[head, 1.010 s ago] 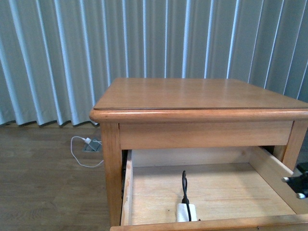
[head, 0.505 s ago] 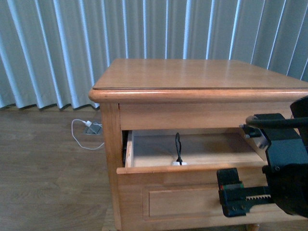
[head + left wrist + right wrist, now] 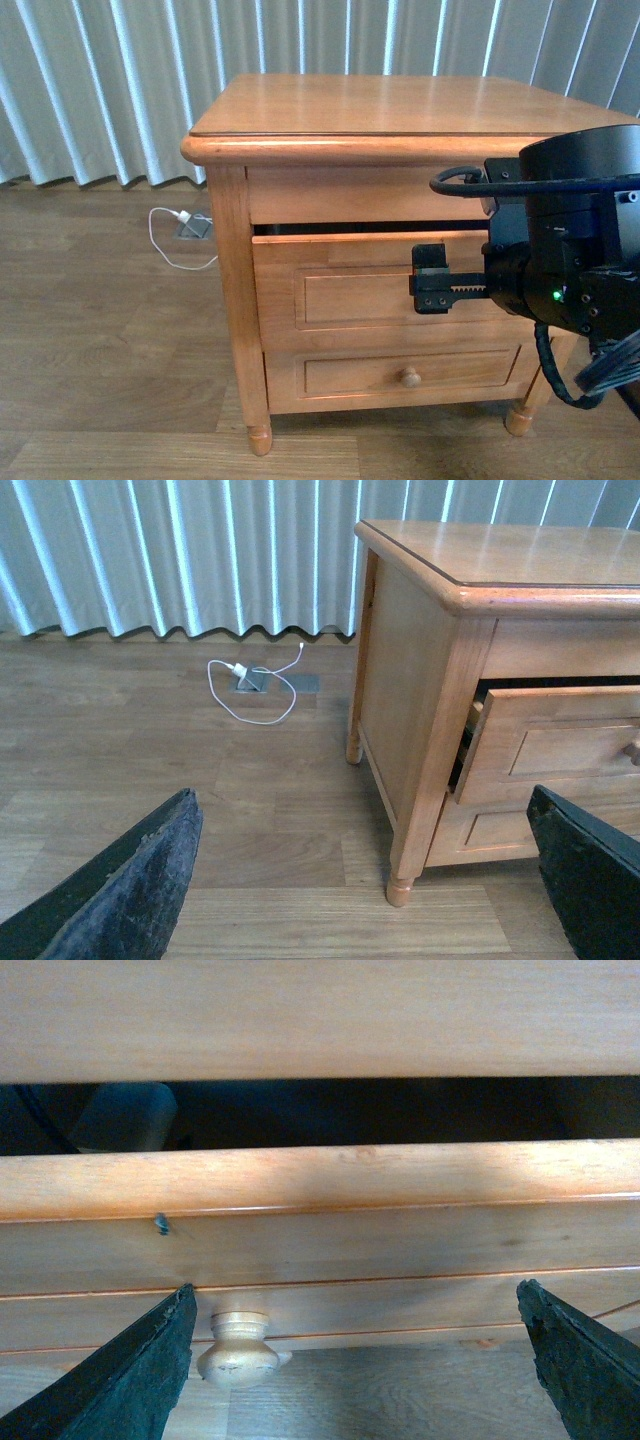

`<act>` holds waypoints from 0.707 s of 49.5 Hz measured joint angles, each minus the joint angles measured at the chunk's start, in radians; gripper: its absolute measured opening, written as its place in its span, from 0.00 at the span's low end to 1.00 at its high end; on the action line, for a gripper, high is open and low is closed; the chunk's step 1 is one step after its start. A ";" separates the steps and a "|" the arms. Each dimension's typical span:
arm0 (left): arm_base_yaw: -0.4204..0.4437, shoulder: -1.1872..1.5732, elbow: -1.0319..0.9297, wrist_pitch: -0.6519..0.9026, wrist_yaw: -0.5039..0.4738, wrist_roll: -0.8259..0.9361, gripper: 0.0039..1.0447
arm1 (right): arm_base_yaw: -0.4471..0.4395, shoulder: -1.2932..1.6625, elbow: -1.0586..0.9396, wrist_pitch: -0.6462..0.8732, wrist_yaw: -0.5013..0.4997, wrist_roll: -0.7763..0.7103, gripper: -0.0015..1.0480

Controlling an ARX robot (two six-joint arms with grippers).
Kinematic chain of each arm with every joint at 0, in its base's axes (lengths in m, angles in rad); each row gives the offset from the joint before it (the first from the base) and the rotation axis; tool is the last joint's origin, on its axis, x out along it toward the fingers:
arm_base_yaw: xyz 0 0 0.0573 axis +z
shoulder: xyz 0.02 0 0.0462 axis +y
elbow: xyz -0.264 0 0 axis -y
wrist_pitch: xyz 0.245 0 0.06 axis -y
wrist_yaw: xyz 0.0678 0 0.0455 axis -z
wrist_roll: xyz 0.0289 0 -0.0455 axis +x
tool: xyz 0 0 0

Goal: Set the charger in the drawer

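Observation:
The drawer (image 3: 350, 290), the upper one of the light-wood nightstand, stands almost shut, with only a narrow dark slot above its front. In the right wrist view a pale block, the charger (image 3: 125, 1117), shows dimly inside that slot beside a dark cable; the front view hides it. My right gripper (image 3: 430, 280) is open right in front of the drawer front (image 3: 320, 1220). The round knob (image 3: 238, 1350) sits between its fingers, close to one of them. My left gripper (image 3: 360, 900) is open over the floor, to the left of the nightstand, holding nothing.
A white plug with white cable (image 3: 180, 225) lies on the wood floor by a floor socket, left of the nightstand. The shallow bottom drawer (image 3: 400, 372) is shut. A nightstand leg (image 3: 400, 888) stands near my left gripper. Curtains hang behind.
The drawer has gone from wide open to almost shut, hiding the charger from the front view. My right arm has come in front of the drawer front, and the front view now reaches lower.

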 joint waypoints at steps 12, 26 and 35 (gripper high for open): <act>0.000 0.000 0.000 0.000 0.000 0.000 0.94 | -0.015 0.063 0.044 0.063 0.018 0.027 0.92; 0.000 0.000 0.000 0.000 0.000 0.000 0.94 | -0.021 0.102 0.069 0.117 0.011 0.052 0.92; 0.000 0.000 0.000 0.000 0.000 0.000 0.94 | -0.026 0.117 0.085 0.128 0.003 0.054 0.92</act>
